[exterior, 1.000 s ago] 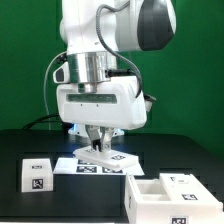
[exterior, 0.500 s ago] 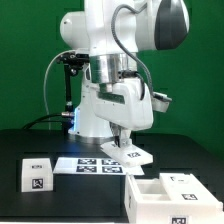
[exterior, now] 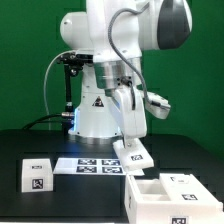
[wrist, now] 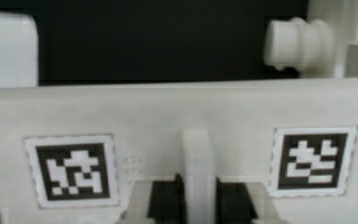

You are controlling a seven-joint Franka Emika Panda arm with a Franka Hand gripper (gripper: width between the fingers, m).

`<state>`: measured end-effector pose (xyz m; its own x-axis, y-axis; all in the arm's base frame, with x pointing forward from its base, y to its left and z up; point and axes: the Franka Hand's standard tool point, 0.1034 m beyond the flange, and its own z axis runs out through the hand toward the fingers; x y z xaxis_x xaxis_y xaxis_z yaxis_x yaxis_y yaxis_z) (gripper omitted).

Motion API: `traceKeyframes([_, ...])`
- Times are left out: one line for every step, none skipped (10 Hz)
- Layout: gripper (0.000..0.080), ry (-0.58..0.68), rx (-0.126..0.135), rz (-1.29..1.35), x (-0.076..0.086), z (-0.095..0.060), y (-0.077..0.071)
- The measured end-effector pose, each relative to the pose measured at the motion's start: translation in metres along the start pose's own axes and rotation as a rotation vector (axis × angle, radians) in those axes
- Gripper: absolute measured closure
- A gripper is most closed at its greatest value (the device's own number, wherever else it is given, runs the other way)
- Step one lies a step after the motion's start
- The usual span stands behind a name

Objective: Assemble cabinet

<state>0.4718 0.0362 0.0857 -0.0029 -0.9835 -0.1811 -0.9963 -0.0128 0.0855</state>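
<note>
While the jaws grip a white panel [exterior: 135, 157] [wrist: 176, 108], it hangs near the box [exterior: 150, 207].

On your tabletop [exterior: 70, 205], the cabinet box [exterior: 143, 203] sat at the exterior view's right front. The marker board [exterior: 92, 165] lay behind it toward the middle, and the small tagged block [exterior: 38, 172] at the left. The flat panel [exterior: 135, 157] hung in the tool [exterior: 128, 143], between board and box.

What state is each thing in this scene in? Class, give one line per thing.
claw: shut on the white panel
white panel: gripped, tilted
cabinet box: on the table, open side up
small white block: resting on the table, untouched
marker board: lying flat
</note>
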Motion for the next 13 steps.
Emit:
traceKeyframes([0.0737,0.019,0.015,-0.008,-0.004,0.005,-0.002])
traceKeyframes([0.0737,0.017,0.016,-0.015,-0.006,0.006,-0.002])
traceKeyframes([0.0737,0.017,0.016,-0.015,-0.006,0.006,-0.002])
traceKeyframes([0.0737,0.017,0.015,-0.016,-0.006,0.006,-0.002])
traceKeyframes([0.0737,0.021,0.012,-0.017,-0.009,0.009,0.002])
traceKeyframes([0.0737,0.021,0.003,-0.025,-0.013,0.012,0.008])
traceKeyframes([0.0737,0.022,0.002,-0.028,-0.012,0.013,0.008])
traceKeyframes([0.0737,0.024,-0.001,-0.028,-0.011,0.014,0.007])
traceKeyframes([0.0737,0.024,-0.002,-0.029,-0.012,0.015,0.007])
traceKeyframes([0.0737,0.023,0.002,-0.03,-0.012,0.013,0.004])
traceKeyframes([0.0737,0.023,0.005,-0.03,-0.012,0.012,0.002])
traceKeyframes([0.0737,0.023,0.006,-0.029,-0.011,0.012,0.002])
traceKeyframes([0.0737,0.023,0.007,-0.027,-0.011,0.011,0.002])
